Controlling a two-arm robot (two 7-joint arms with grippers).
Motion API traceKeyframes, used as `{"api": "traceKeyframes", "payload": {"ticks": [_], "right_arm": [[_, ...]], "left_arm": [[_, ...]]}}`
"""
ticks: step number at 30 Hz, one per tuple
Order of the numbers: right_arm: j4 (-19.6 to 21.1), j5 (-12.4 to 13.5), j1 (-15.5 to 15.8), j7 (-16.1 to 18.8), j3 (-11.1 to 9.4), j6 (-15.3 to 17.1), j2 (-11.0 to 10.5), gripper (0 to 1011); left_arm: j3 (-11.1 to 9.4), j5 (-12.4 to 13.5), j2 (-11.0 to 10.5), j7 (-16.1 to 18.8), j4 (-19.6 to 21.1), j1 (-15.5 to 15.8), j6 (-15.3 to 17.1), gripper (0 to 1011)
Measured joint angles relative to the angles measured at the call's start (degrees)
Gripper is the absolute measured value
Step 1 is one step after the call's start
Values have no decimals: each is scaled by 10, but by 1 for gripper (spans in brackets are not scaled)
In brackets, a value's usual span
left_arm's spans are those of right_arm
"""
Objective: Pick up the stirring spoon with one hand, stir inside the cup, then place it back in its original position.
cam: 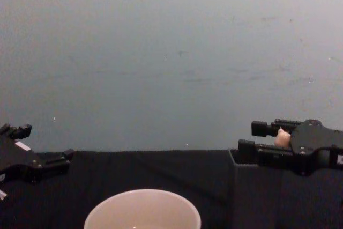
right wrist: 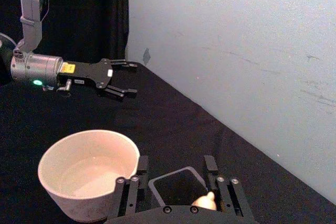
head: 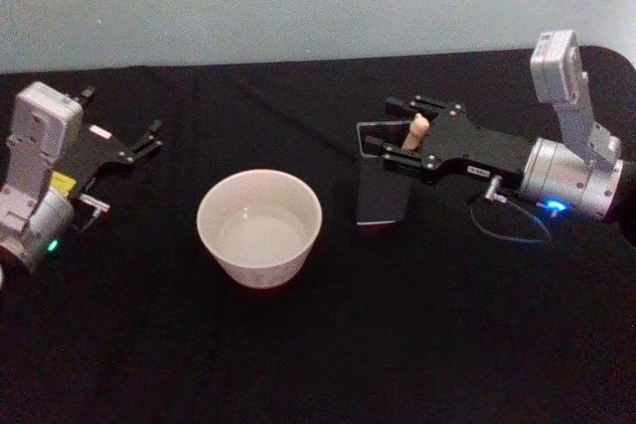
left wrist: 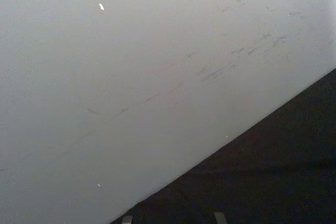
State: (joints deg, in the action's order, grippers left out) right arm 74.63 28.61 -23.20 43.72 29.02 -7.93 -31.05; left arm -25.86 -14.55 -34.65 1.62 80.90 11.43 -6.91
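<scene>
The cup (head: 259, 226) sits nearest the robot on the black table (head: 318, 364), a wide off-white bowl with pale liquid inside that the head view looks down into; the chest view catches just its rim from the side. Beyond it and to the right stands the dark square holder (head: 383, 186). The right gripper (head: 397, 132) reaches over the holder's mouth, its fingers spread apart on either side of the stirring spoon (head: 416, 133).

The spoon stands upright in the holder with its beige knob poking up between the two fingers. From above, the knob lies close against the farther finger; whether metal touches it cannot be told. The right wrist view looks along the fingers and shows the knob (right wrist: 205, 201) just inside one of them, with the holder's open mouth (right wrist: 176, 184) between them and the cup (right wrist: 86, 169) beside. The chest view gives the side profile: the knob (cam: 282, 138) level with the fingers, above the holder's rim.

Farther left, the left gripper (head: 149, 141) hovers over the cloth, well apart from the cup, fingers parted and empty.
</scene>
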Motion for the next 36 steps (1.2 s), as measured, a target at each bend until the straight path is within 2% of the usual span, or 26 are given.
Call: {"api": "traceKeyframes", "payload": {"ticks": [7, 13, 19, 25, 29, 32, 35, 36], "right_arm": [[0, 0, 0, 0, 0, 0, 0, 856], [0, 0, 0, 0, 0, 0, 0, 1002], [0, 1, 0, 0, 0, 0, 0, 1000], [13, 12, 4, -8, -15, -9, 0, 1000], [27, 22, 10, -28, -36, -16, 1, 1000], [39, 21, 18, -68, -58, -18, 5, 1000], [46, 4, 27, -122, -75, -14, 13, 1000], [46, -11, 31, -155, -81, -10, 19, 1000]], "left_arm": [[0, 0, 0, 0, 0, 0, 0, 1001], [0, 0, 0, 0, 0, 0, 0, 1001], [0, 0, 0, 0, 0, 0, 0, 1001], [0, 0, 0, 0, 0, 0, 0, 1001], [0, 0, 0, 0, 0, 0, 0, 1001], [0, 0, 0, 0, 0, 0, 0, 1001], [0, 0, 0, 0, 0, 0, 0, 1001], [0, 0, 0, 0, 0, 0, 0, 1001]]}}
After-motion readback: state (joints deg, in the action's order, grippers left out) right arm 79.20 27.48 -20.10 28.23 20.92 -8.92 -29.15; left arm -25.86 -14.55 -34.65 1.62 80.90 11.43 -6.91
